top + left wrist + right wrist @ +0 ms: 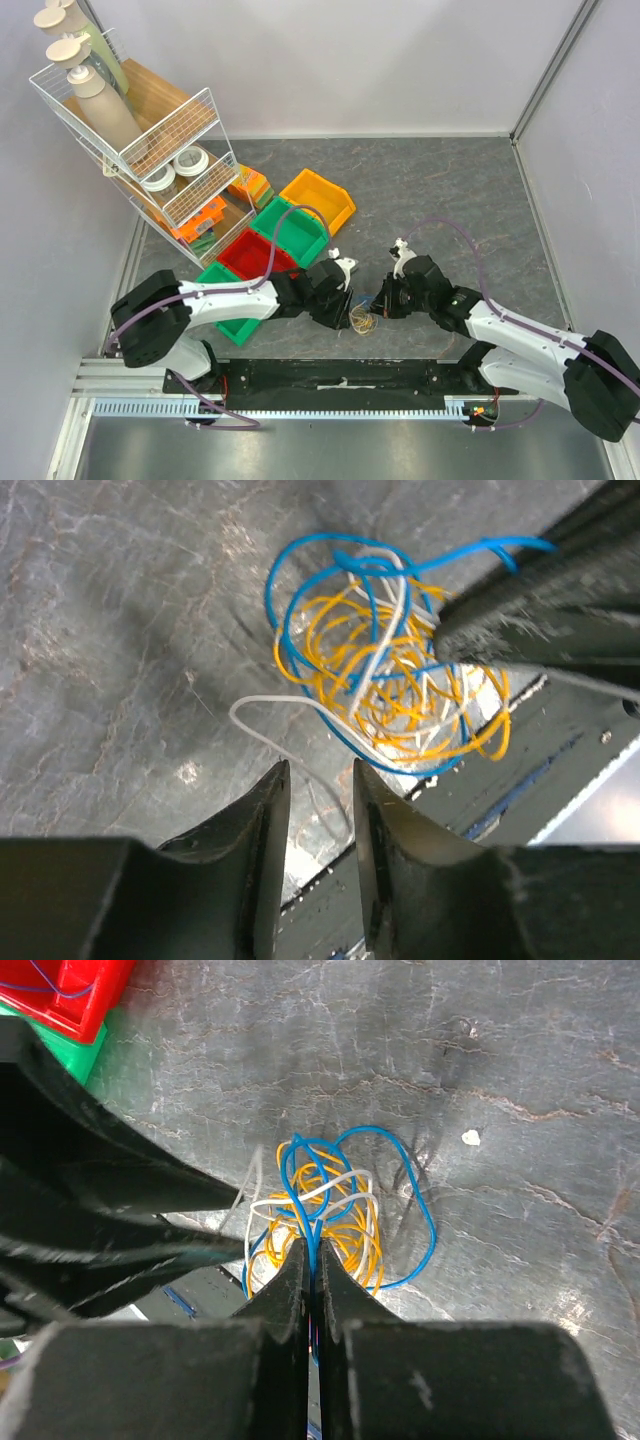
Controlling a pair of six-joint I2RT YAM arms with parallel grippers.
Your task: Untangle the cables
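Note:
The cables [364,320] are a small tangle of thin yellow, blue and white wires near the table's front edge, between my two grippers. In the left wrist view the cables [385,675] lie just beyond my left gripper [320,770], which is open and empty with a narrow gap; a white strand runs close ahead of its tips. My right gripper [312,1245] is shut on a blue strand of the cables [320,1205] and shows in the top view [378,304] at the tangle's right side. My left gripper [350,312] sits at its left.
Red [256,254], green [292,230] and yellow [318,202] bins stand behind the left arm, another green bin [232,318] beside it. A white wire rack [150,140] with bottles and jars stands at the back left. The black mounting rail [340,380] runs just below the tangle.

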